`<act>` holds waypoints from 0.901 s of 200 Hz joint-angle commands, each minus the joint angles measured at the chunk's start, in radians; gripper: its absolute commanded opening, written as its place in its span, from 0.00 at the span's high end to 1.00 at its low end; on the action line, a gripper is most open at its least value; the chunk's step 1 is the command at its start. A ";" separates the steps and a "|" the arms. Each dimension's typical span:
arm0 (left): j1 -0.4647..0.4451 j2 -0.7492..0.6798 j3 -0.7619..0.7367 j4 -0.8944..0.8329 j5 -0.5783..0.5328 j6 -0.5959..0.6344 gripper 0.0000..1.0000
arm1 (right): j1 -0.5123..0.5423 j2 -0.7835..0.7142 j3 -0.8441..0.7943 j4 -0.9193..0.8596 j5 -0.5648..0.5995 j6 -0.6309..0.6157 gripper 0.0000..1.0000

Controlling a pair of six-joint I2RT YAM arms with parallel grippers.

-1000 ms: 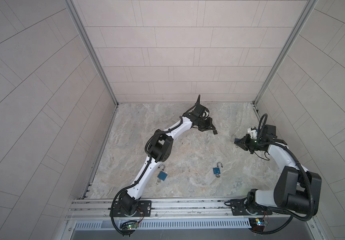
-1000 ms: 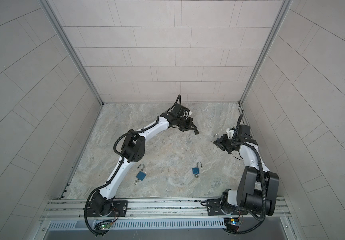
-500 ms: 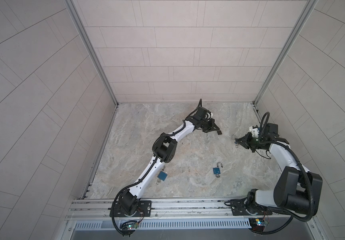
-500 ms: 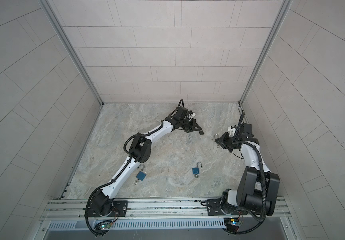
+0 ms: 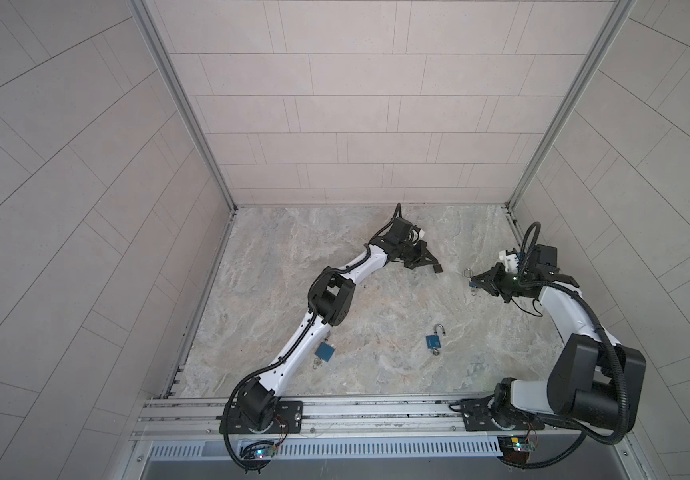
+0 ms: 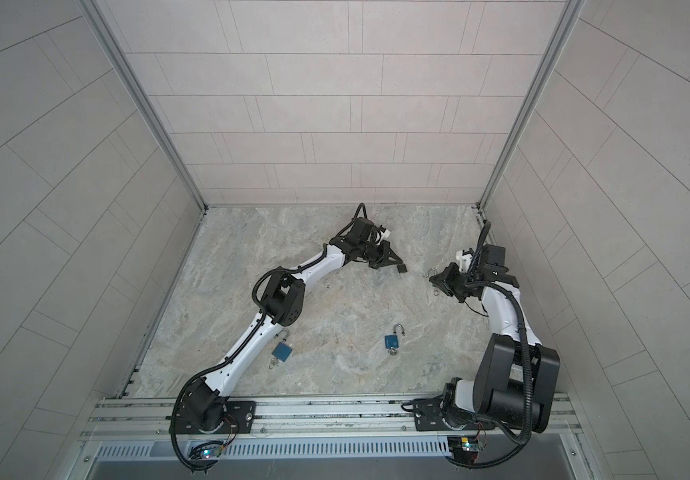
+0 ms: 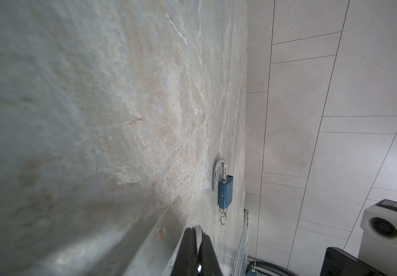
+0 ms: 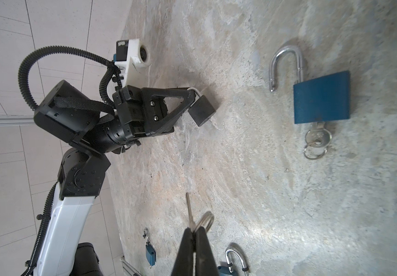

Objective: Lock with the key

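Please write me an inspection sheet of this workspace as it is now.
Surface: marbled tabletop, nothing spilled seen.
Job's things: black padlock held by its shackle in left gripper; key with ring in right gripper.
Clutter: three blue padlocks, keys inserted: one near right gripper, one in the middle, one beside left arm.
Grippers: both shut, on shackle and key.
Cables: black corrugated hoses along both arms.
Surroundings: tiled walls, aluminium rail, slotted cable duct and wired circuit boards in front.

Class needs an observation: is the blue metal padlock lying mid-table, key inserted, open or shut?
Open: the blue metal padlock has one end of its silver shackle lifted clear of the body.
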 commanded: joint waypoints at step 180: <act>0.017 0.015 0.087 -0.205 -0.039 0.089 0.72 | -0.004 -0.037 -0.008 -0.006 -0.038 -0.011 1.00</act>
